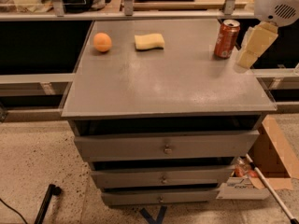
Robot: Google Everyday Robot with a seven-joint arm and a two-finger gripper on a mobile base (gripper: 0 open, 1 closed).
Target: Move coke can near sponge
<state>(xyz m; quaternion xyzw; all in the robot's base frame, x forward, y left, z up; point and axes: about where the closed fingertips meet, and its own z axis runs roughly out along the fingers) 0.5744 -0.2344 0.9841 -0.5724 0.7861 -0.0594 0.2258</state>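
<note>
The coke can point(226, 38) stands upright at the far right of the grey cabinet top point(168, 80). The pale yellow sponge point(149, 41) lies flat at the far middle of the top, well left of the can. My gripper point(252, 48) hangs over the right edge of the top, just right of the can and apart from it, its cream fingers pointing down and left. It holds nothing that I can see.
A round orange fruit point(102, 42) sits at the far left, left of the sponge. The cabinet has three drawers point(166, 146) below. A cardboard box point(273, 160) stands on the floor at the right. A shelf rail point(140, 13) runs behind the top.
</note>
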